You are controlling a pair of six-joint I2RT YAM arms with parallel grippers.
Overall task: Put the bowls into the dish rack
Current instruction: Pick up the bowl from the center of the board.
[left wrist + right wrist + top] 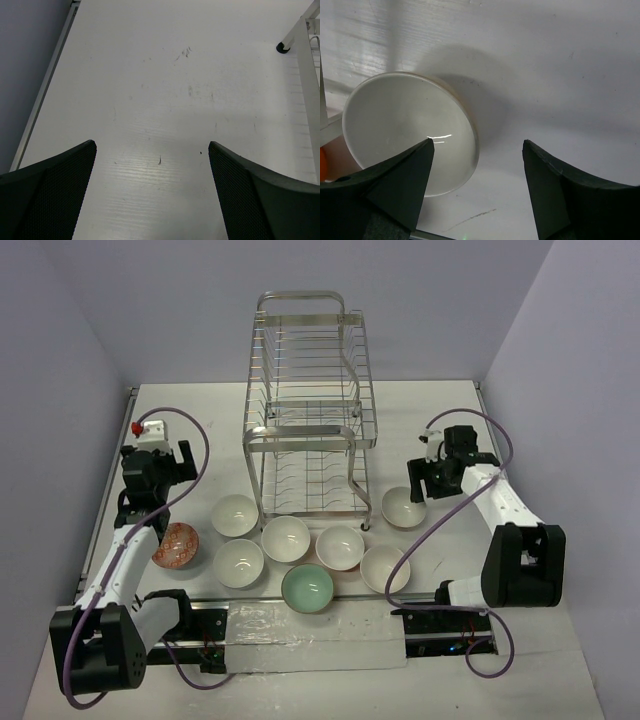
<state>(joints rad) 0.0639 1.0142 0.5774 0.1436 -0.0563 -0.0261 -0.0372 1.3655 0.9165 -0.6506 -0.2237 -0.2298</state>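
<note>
Black right fingers (395, 192) astride white bowl (400, 120) rim, left fingers (50, 192) wide

Robotics lab test cell, not a kitchen: left arm (115, 570) and right arm (500, 502) are sitting bolted to a rail (212, 608) on a white table (180, 410). Plain lilac-grey partition walls (60, 340) are boxing it in and purple cables (200, 455) are trailing loose.
</note>
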